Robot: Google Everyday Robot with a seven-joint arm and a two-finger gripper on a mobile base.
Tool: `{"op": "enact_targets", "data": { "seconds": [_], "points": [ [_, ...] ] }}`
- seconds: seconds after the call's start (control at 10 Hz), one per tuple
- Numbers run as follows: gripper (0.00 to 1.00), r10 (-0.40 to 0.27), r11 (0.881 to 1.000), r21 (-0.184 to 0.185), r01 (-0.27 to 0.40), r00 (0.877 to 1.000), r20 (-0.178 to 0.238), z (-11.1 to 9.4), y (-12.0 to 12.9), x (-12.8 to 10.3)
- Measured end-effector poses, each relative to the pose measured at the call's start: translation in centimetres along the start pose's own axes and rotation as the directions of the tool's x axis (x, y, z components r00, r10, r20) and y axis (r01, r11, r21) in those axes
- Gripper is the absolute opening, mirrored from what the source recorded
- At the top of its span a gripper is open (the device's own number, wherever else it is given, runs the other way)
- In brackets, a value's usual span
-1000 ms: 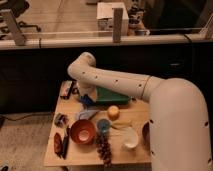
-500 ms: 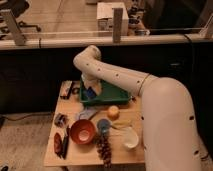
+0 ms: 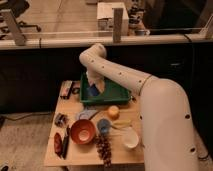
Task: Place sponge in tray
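The gripper (image 3: pixel 96 85), mostly hidden by the white arm's wrist, hangs above the shallow green rectangular plastic tray (image 3: pixel 118 94). The small bright-blue soft sponge (image 3: pixel 93 91) sits just beneath it. Whether the gripper holds it cannot be told.

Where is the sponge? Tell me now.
Camera view: the sponge shows at the tray's left end, just below the gripper, on the table's far side.

The gripper (image 3: pixel 95 85) sits over the left of the tray (image 3: pixel 120 94), the sponge (image 3: pixel 93 92) just below it; the bowl (image 3: pixel 82 131) lies in front.
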Motion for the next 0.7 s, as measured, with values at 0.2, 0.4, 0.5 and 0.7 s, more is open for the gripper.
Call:
{"op": "enact_targets", "data": {
  "seconds": [0.2, 0.4, 0.5, 0.7],
  "points": [
    [0.07, 0.024, 1.000, 0.008, -0.024, 1.000, 0.008, 0.14, -0.01, 0.93],
    [0.22, 0.031, 0.999, 0.015, -0.031, 0.999, 0.015, 0.20, -0.38, 1.09],
    [0.38, 0.034, 0.999, 0.018, -0.034, 0.999, 0.021, 0.25, -0.42, 1.20],
    [0.55, 0.036, 0.999, 0.022, -0.036, 0.999, 0.022, 0.22, -0.32, 1.40]
  ]
}}
